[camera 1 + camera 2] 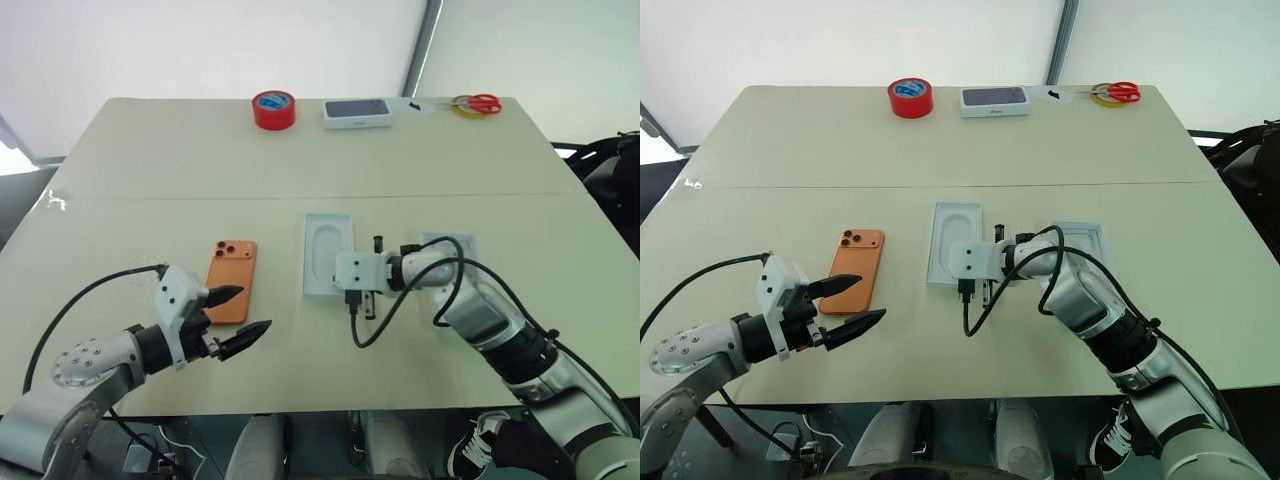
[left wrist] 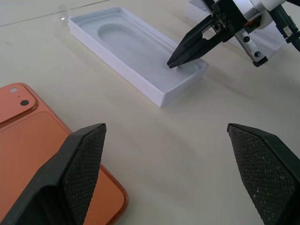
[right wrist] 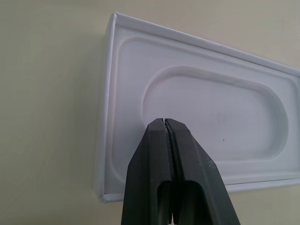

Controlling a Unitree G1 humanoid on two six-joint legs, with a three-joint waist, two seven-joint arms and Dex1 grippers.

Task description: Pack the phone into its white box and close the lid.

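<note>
The orange phone lies flat on the table, camera cluster at its far end. My left gripper hovers open over the phone's near end, nothing between its fingers. A white tray with an oval recess lies right of the phone. My right gripper is shut and empty, its tip over the near end of that tray. The white box lies further right, partly hidden behind my right arm.
At the table's far edge are a red tape roll, a small white box with a dark phone picture, and red-handled scissors on a yellow tape ring. A black cable loops under my right wrist.
</note>
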